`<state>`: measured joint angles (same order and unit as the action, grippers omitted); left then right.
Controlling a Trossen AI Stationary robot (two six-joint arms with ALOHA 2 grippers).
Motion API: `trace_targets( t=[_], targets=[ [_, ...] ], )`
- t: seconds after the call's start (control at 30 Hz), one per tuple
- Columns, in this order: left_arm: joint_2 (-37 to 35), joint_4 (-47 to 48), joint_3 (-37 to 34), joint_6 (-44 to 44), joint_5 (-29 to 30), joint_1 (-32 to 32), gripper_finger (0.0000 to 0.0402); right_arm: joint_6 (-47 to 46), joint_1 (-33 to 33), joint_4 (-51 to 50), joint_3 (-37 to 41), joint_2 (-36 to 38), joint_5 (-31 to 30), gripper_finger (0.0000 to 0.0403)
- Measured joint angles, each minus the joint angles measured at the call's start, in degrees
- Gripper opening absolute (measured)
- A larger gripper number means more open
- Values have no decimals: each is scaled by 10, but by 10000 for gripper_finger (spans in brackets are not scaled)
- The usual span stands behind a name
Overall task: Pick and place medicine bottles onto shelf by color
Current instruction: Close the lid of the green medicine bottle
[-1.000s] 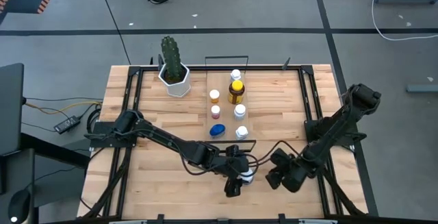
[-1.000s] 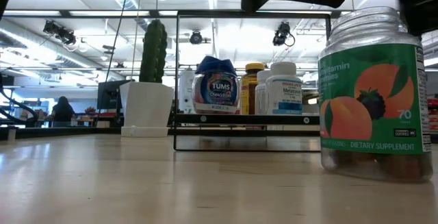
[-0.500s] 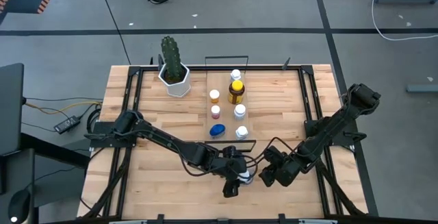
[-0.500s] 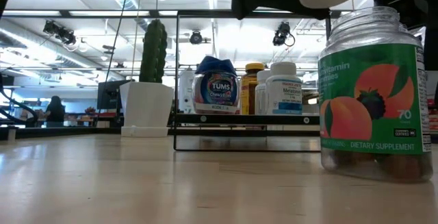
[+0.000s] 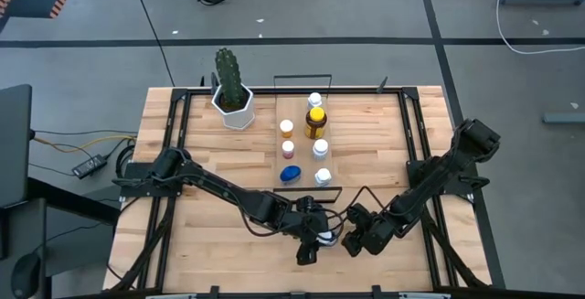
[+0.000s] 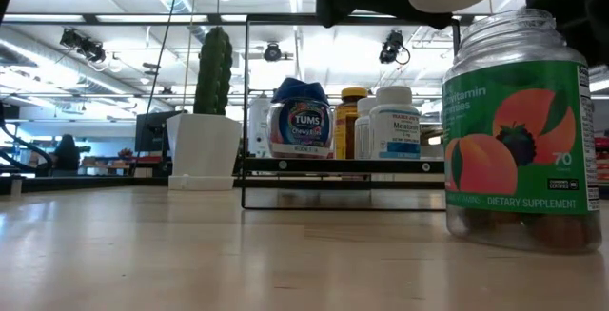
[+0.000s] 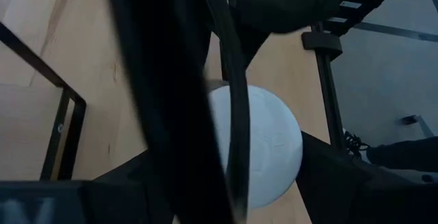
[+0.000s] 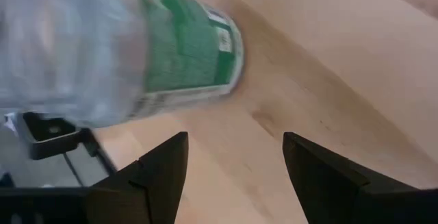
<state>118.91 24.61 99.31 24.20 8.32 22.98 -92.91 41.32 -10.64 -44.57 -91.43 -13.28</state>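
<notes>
While both grippers crowd the green-labelled bottle (image 6: 519, 130)

Left gripper (image 5: 315, 238) pinches its white cap (image 7: 263, 148); right gripper (image 5: 355, 240), spread at 3 o'clock, could knock it over.

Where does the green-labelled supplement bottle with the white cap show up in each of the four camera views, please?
High view: green-labelled bottle near the table's front edge, under the left gripper, mostly hidden.
Low view: far right foreground, standing upright on the table.
Left wrist view: only its white cap shows, centre.
Right wrist view: blurred, upper left, beyond the open right gripper.
Shared landmark: the black wire rail of the shelf.
</notes>
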Motion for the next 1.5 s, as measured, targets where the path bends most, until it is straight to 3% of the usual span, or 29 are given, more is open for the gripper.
trace_targets(
  t=[0.63, 1.5],
  targets=[
    [-1, 11, 0, 8, 0, 7, 251, -53, -9, 35, 0, -14, -64, 245],
    [-1, 66, 1, 7, 11, 4, 255, -24, -41, 79, 0, -14, -63, 245]
  ],
)
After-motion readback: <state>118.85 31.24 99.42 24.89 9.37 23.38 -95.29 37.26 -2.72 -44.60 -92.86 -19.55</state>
